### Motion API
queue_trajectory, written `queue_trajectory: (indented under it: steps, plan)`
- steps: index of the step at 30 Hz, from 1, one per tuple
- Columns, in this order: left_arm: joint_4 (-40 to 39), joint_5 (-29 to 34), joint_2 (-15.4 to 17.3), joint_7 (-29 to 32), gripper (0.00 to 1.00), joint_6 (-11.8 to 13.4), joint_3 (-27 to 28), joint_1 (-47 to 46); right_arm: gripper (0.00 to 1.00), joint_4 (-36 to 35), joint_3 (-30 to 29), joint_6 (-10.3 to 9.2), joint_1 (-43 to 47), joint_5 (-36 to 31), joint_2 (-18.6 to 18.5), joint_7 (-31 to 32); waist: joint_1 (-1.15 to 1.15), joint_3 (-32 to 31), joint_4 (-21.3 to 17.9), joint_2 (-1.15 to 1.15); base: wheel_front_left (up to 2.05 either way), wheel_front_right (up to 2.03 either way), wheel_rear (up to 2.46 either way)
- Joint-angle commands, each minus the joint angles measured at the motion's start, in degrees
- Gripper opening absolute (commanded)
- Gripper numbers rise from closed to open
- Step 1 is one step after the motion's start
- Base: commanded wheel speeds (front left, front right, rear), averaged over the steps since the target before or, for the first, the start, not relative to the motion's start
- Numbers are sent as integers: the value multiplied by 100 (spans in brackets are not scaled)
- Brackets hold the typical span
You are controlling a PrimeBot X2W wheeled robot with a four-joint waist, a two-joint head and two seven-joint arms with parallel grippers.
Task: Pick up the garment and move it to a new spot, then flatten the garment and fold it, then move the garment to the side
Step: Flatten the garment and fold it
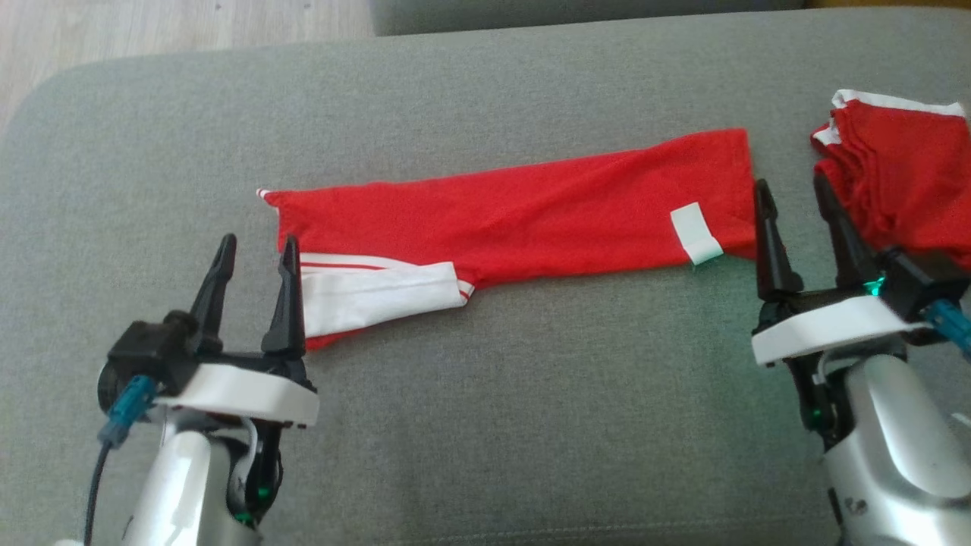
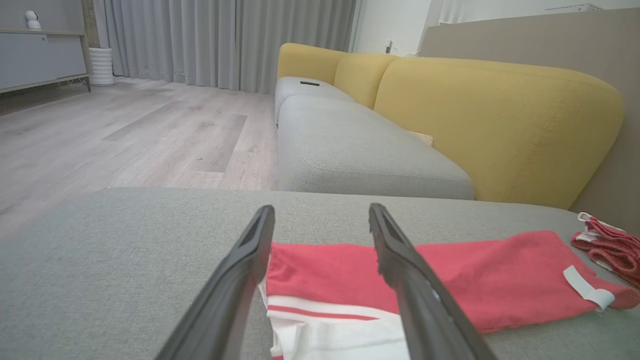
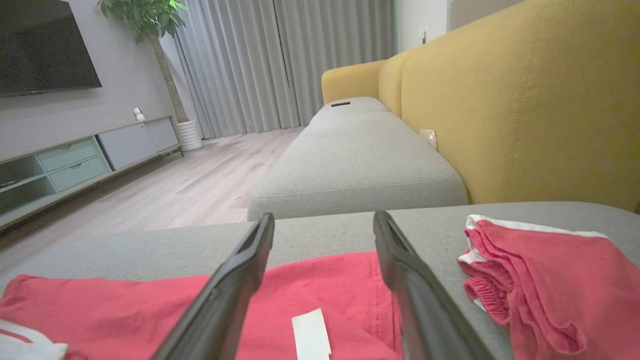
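- Our left gripper is standing at the lower left with its two dark fingers spread apart and gripping nothing. Its right finger is lying just beside the white-striped end of the long red fabric garment.
- Our right gripper is likewise standing open and empty, just beside the garment's right end.
- We are seeing the garment lying flat across the grey upholstered sofa cushion, between both grippers, with a white rectangular label facing up near its right end.
- We are also seeing a crumpled red-and-white fabric bundle resting at the far right, apart from the garment.
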Motion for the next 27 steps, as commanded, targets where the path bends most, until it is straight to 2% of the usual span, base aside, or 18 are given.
queue_trajectory:
  steps: [1, 8, 18, 22, 27]
  plan:
    - [-158, 63, 13, -70, 100, -31, 251, -330, 100, -204, 27, -5, -135, -71, -8, 52, 0, 57, 28, 0, 0, 0, 0]
    - [-93, 243, -99, -70, 100, -230, 271, -555, 100, 306, -460, -5, -645, -248, -67, 710, 0, 430, 232, 0, 0, 0, 0]
    - [41, 267, -153, -70, 100, -348, 159, -791, 100, 1921, -1475, -5, -1504, -916, -136, 1448, 0, 817, 614, 0, 0, 0, 0]
    - [62, 235, -156, -70, 100, -362, 146, -843, 100, 2413, -1490, -5, -1745, -938, -134, 1563, 0, 866, 682, 0, 0, 0, 0]
    - [66, 210, -157, -70, 100, -350, 167, -870, 100, 2868, -1204, -5, -1901, -687, -140, 1783, 0, 878, 679, 0, 0, 0, 0]
